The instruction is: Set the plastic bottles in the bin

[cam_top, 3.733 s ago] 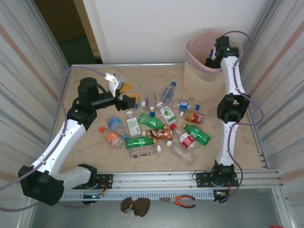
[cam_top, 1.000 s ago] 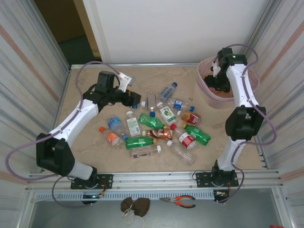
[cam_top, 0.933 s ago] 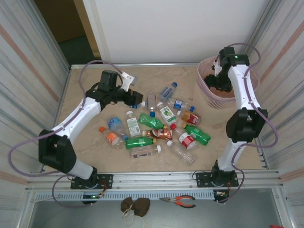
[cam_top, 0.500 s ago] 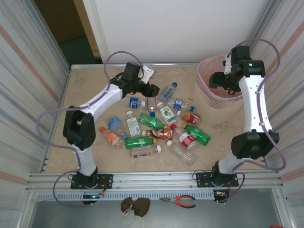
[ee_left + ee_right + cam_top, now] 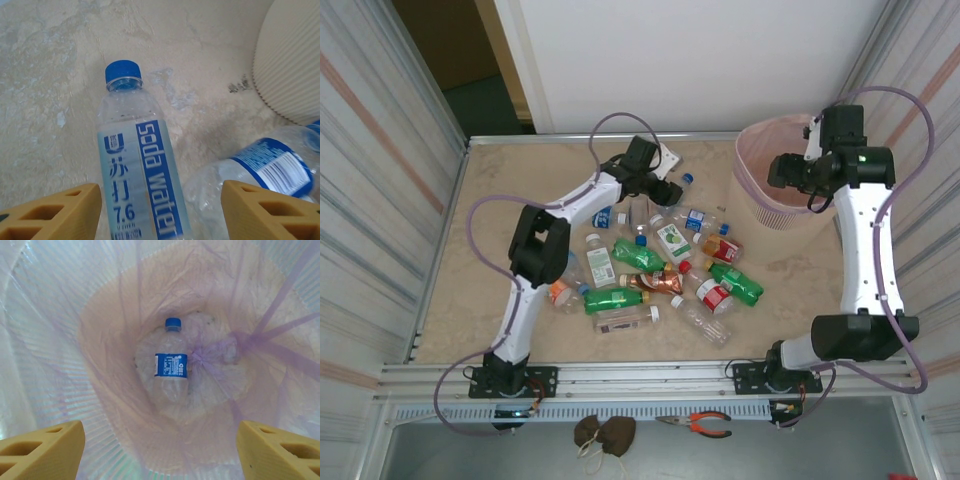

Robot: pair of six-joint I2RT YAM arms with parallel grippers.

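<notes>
— Where's our left gripper (image 5: 160, 200)?
— At the far side of the table (image 5: 490, 250), beyond the heap. Jaws are wide apart w/ nothing gripped. We see one yellow finger on each side of the soda-water bottle (image 5: 135, 165). It lies flat, blue cap pointing away from the gripper.
— Anything in the way?
— Yes. A 2nd clear bottle (image 5: 270, 167) w/ a blue-and-white label lies just beside it, right by one finger. We can't tell if they touch. Past that is the ribbed wall of the bin (image 5: 295, 65), near both bottles but apart from them.
— Rest of the bottles?
— Bunched mid-table, nearer than the gripper. There are green ones (image 5: 638, 257), an amber one (image 5: 655, 283), a red-label one (image 5: 715, 296) and clear ones (image 5: 625, 319) at the heap's near edge. Several touch or overlap.
— Right gripper (image 5: 160, 440)?
— At the bin's mouth, far right. Its fingers are spread and it holds nothing. Looking down, we've got the pink bag (image 5: 100, 340) and one blue-label bottle (image 5: 171, 365) lying on the bottom.
— Other bits?
— Red-handled pliers (image 5: 695, 424) and a brown lump (image 5: 605, 432) sit on the near ledge, off the table. A purple cable (image 5: 620, 125) loops off each arm.
</notes>
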